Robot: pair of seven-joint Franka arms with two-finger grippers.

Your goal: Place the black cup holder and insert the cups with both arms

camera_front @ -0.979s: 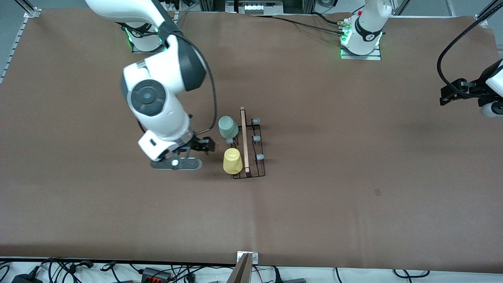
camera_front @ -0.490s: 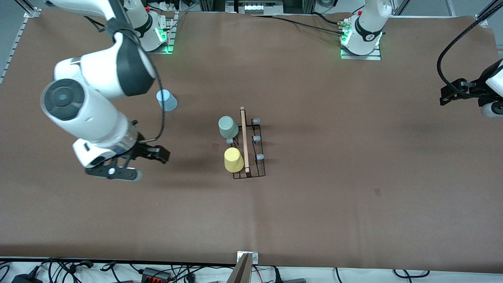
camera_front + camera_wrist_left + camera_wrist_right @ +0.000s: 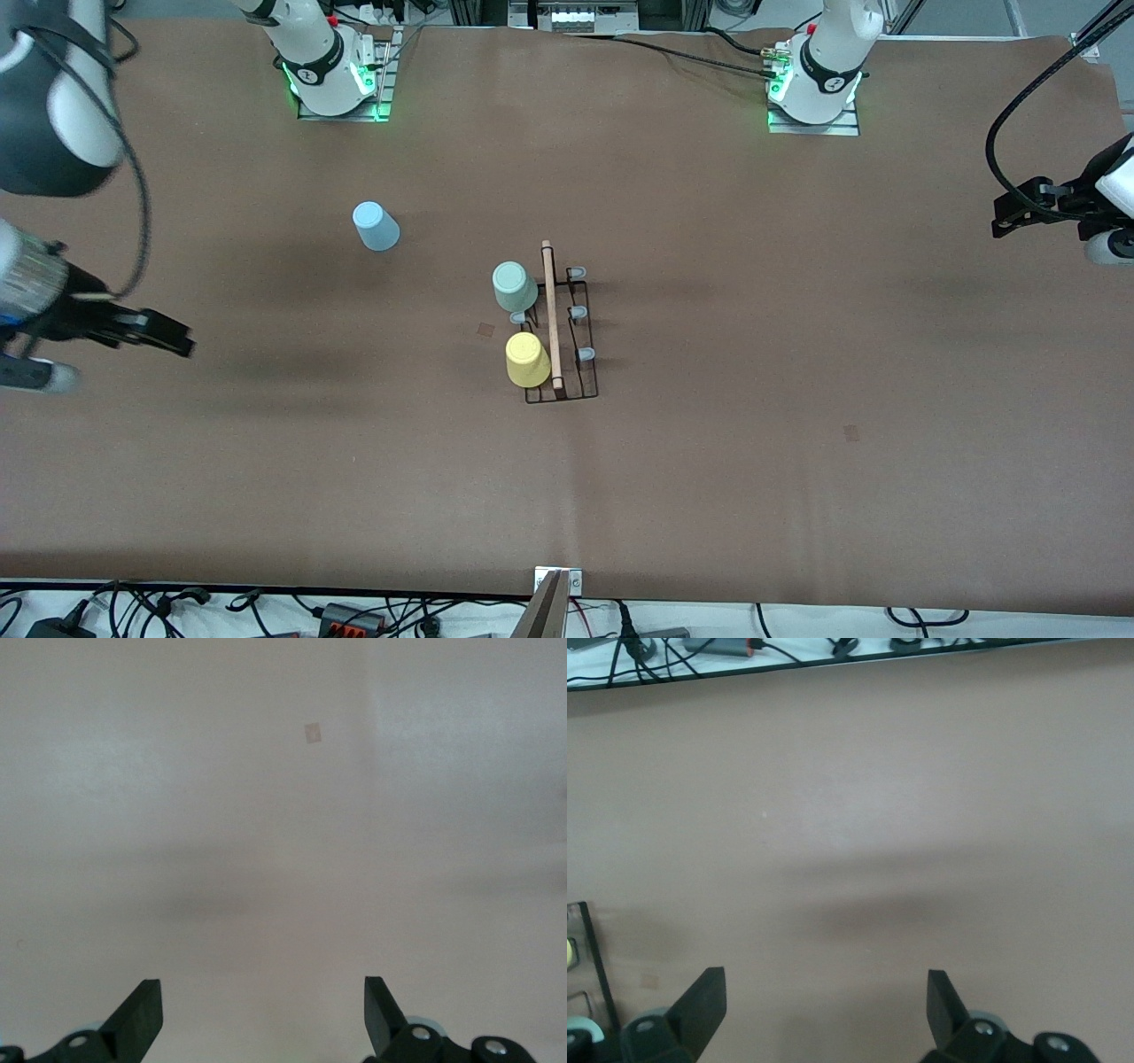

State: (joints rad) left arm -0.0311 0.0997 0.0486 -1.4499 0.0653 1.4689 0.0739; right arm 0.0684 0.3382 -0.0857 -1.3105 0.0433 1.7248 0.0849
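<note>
The black cup holder [image 3: 576, 354] stands mid-table, its wooden rod handle [image 3: 551, 315] along the middle. A mint green cup [image 3: 514, 287] and a yellow cup [image 3: 527, 360] sit on it, on the side toward the right arm's end. The peg tips [image 3: 577, 312] on the side toward the left arm's end are bare. A light blue cup [image 3: 376, 226] stands alone on the table, farther from the front camera than the holder. My right gripper [image 3: 173, 338] [image 3: 824, 1001] is open and empty over bare table at the right arm's end. My left gripper [image 3: 1019, 208] [image 3: 263, 1010] is open and empty, waiting at the left arm's end.
The brown table mat [image 3: 797, 461] lies around the holder. Cables [image 3: 177, 607] run along the table's front edge and also show in the right wrist view [image 3: 700, 651]. A small mark [image 3: 312, 733] is on the mat under the left wrist camera.
My right arm has swung away from beside the yellow cup toward the right arm's end of the table, uncovering the light blue cup. The cups, holder and left arm have not moved.
</note>
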